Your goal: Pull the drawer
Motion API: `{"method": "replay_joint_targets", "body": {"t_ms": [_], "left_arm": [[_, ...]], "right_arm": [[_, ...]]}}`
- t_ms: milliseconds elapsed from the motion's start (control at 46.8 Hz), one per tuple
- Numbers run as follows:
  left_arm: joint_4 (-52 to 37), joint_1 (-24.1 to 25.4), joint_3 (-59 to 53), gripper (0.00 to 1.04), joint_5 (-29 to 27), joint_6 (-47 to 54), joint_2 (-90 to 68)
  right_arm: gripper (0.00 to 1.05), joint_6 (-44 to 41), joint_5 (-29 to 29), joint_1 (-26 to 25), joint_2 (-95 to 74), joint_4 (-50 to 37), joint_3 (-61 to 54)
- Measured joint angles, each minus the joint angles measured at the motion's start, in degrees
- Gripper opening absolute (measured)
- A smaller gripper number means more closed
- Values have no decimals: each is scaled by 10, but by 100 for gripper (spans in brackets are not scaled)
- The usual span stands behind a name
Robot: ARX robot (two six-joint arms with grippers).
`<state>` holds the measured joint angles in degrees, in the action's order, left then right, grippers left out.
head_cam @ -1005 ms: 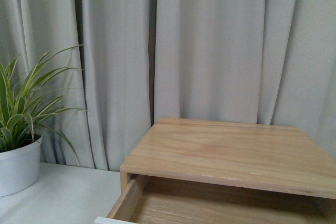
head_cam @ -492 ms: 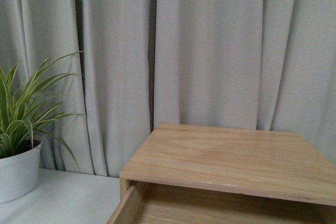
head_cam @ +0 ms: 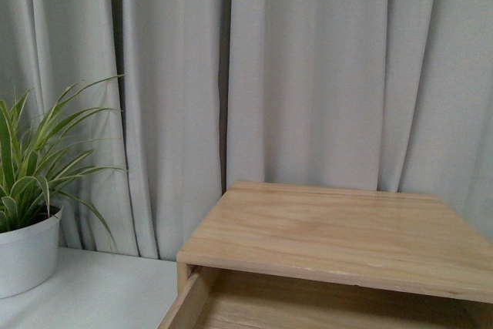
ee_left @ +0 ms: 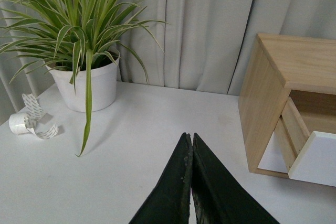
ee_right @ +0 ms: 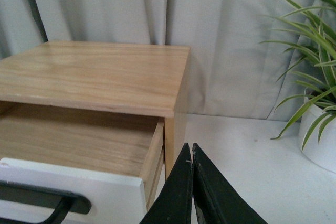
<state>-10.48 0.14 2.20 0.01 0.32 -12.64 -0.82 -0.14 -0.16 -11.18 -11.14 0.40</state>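
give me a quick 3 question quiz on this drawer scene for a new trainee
1. True or false: the drawer is pulled out of the cabinet.
2. Multiple choice: what lies on the table beside the plant pot? A) a curled strip of white tape B) a red mug C) a pair of scissors
3. Fill in: both the left gripper and the right gripper have their jaws ____, holding nothing.

Key
1. True: its white front stands clear of the cabinet and the wooden inside shows.
2. A: the curled strip of white tape lies near the pot.
3. Shut.
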Motion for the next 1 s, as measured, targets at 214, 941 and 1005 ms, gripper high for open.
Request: {"method": "replay_joint_targets", "body": {"t_ms": [214, 941, 1005], "left_arm": [[97, 0, -17, 4, 0, -3, 106], [104, 0, -17, 87, 0, -4, 124], [104, 0, -17, 98, 0, -4, 124]], "right_arm": [[1, 1, 0, 0, 108, 108, 0], [84, 1, -1, 0, 110, 110, 0], [96, 1, -1, 0, 110, 110, 0]]}}
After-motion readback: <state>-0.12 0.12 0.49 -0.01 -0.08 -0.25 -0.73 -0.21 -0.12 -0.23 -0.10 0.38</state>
